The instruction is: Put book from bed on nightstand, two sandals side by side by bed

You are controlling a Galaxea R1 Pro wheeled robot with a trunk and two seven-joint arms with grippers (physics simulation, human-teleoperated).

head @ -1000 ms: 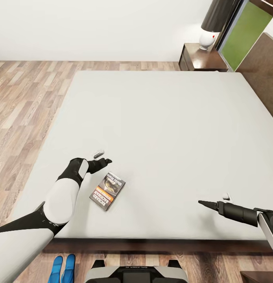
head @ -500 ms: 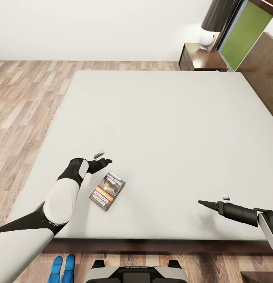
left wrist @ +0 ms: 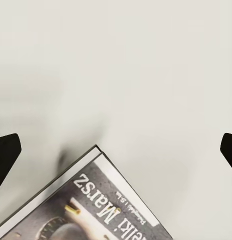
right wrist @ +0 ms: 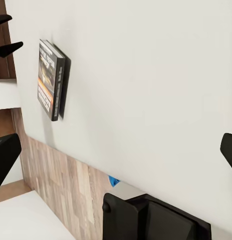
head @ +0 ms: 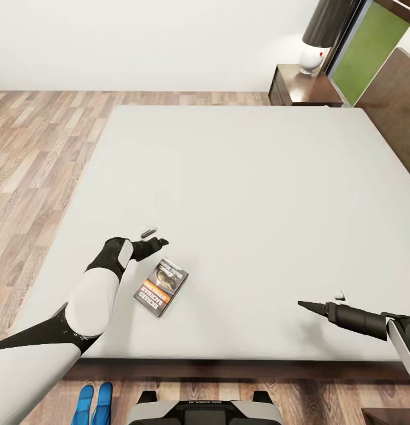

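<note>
Left tool (head: 150, 236), fingers spread, hovers still near the book (head: 161, 287) lying flat near the bed's (head: 240, 177) foot edge (right tool (head: 323, 300) hangs apart, spread too), suggesting the pickup is about to begin

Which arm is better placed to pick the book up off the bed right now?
Left. The left gripper hovers open just beyond the book on the bed, with the cover's corner between its fingers. The right gripper is farther away.
</note>
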